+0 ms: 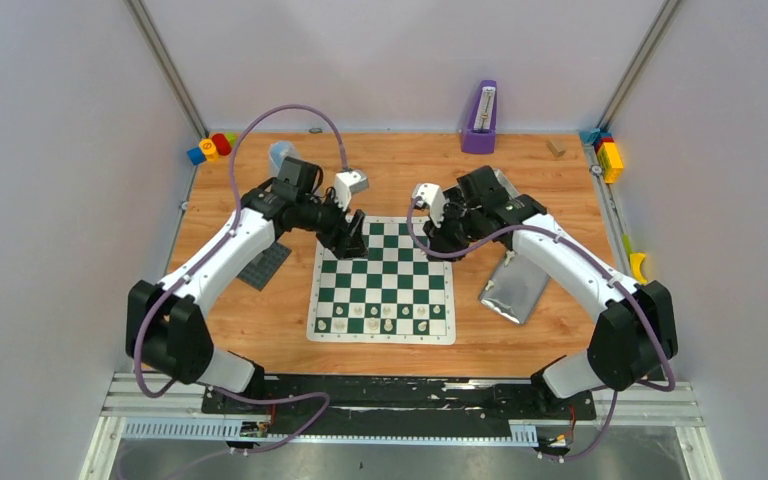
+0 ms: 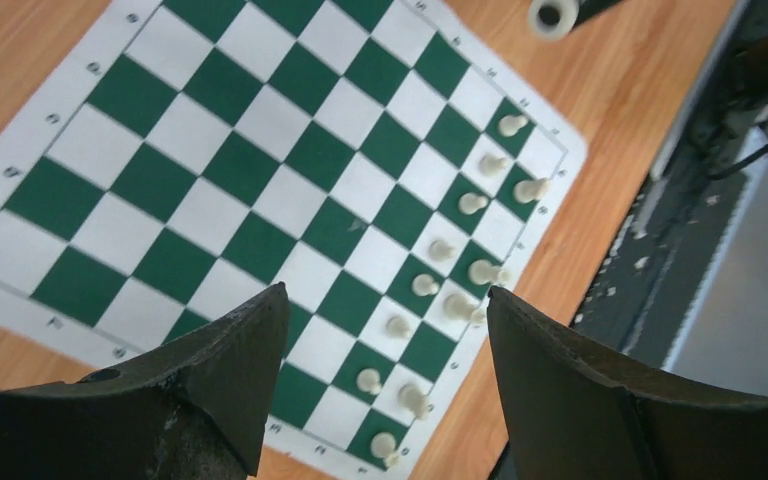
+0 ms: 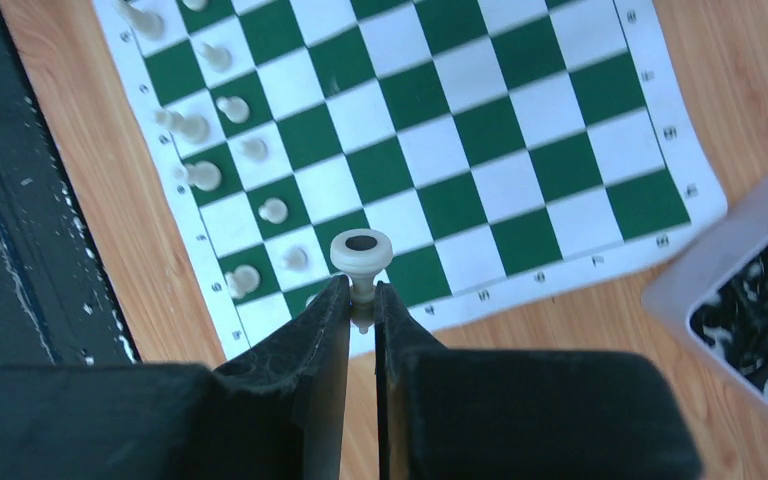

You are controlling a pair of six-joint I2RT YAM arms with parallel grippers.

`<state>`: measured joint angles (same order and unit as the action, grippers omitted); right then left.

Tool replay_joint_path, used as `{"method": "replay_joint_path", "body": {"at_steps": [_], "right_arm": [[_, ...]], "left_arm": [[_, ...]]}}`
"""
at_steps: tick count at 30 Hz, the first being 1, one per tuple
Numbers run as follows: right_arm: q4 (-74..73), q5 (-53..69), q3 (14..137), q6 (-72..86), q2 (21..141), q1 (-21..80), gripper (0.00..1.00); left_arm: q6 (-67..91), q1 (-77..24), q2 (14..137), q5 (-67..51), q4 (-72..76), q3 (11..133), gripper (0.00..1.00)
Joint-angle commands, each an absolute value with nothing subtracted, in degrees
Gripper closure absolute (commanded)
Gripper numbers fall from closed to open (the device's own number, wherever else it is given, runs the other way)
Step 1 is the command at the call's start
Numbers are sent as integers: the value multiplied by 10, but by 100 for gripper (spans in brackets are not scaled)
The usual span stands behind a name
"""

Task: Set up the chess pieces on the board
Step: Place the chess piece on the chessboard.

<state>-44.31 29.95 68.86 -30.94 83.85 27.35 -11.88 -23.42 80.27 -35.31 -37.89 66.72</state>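
Two end effectors of mine hang over the far edge of the board, a green-and-white checked mat lying flat in the middle of the wooden tabletop.

My right end effector is almost closed, its fingers pinching the thin stem of one cream-white chess piece. The piece's round base, with a dark centre, shows just past the fingertips; which figure it is I cannot tell. In the overhead view this end effector sits above the board's far right part.

My left end effector stands wide open with nothing between its fingers, above the board's far left corner.

Other cream-white chess pieces stand upright on the two nearest rows of the board; the remaining squares are bare.

Off the board's left side lies a dark grey plate, and off its right side a silver foil bag. A purple metronome stands at the tabletop's far edge. The right wrist view also catches a clear tray of dark pieces beside the board's corner.
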Motion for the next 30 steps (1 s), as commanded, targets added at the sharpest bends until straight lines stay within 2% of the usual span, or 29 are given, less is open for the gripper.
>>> {"method": "replay_joint_path", "body": {"at_steps": [1,7,13,30], "right_arm": [[-338,345,709,-253,832,308,99],[-296,331,714,-224,834,327,98],[-283,325,716,-209,831,334,98],[-273,306,715,-195,827,339,99]], "left_arm": [[-16,-227,859,-492,-376,739,20],[95,-227,916,-570,-345,791,20],[184,-227,957,-598,-297,808,20],[286,-238,1014,-650,-209,805,41]]}}
